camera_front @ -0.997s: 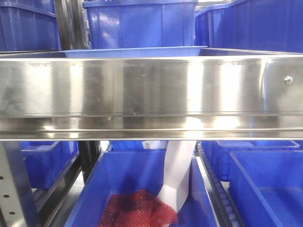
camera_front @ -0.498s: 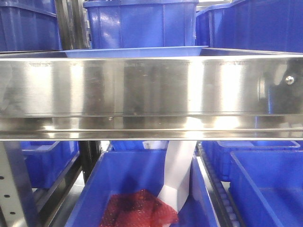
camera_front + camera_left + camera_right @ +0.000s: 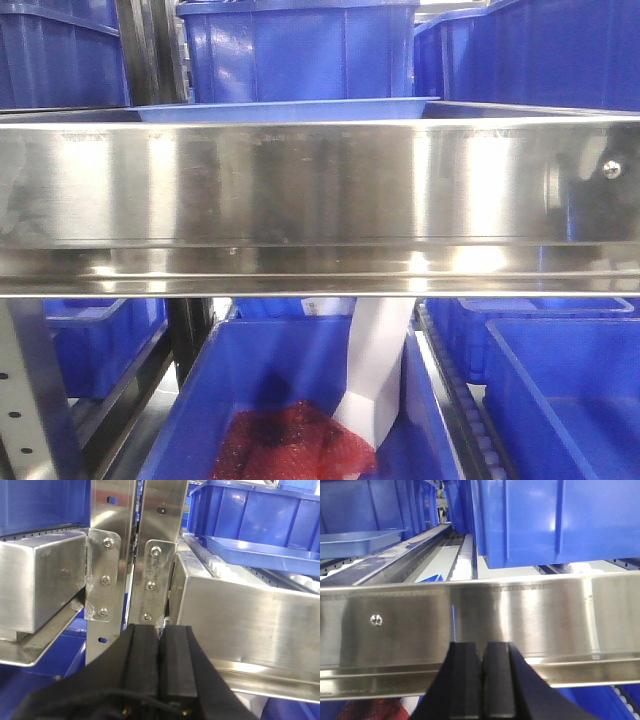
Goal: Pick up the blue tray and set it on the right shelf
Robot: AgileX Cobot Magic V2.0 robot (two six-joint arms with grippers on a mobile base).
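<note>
In the left wrist view the left gripper (image 3: pixel 160 665) fills the bottom edge, its two black rubber pads pressed flat together with nothing between them; just beyond it stand two bolted steel uprights (image 3: pixel 157 555) of the rack, with a boxy steel rail (image 3: pixel 40 580) to their left. In the right wrist view the right gripper (image 3: pixel 481 680) is likewise pressed together and empty, its tips close in front of the wide reflective front rail of the right shelf (image 3: pixel 520 615); a single screw (image 3: pixel 376 620) sits in the rail. Behind the rail, roller tracks (image 3: pixel 462 560) run back under a deep dark-blue storage bin (image 3: pixel 555 520). The blue tray (image 3: pixel 285 109) lies flat on that shelf, just behind the front rail, left of centre in the front-facing view, its flared rim showing above the rail; a deep bin (image 3: pixel 300 50) stands behind it. In the left wrist view the tray appears at upper right, resting on the white rollers (image 3: pixel 220 570). Below the shelf, a lower bin (image 3: pixel 240 380) holds red mesh (image 3: pixel 295 445) and a white paper strip (image 3: pixel 375 370).
</note>
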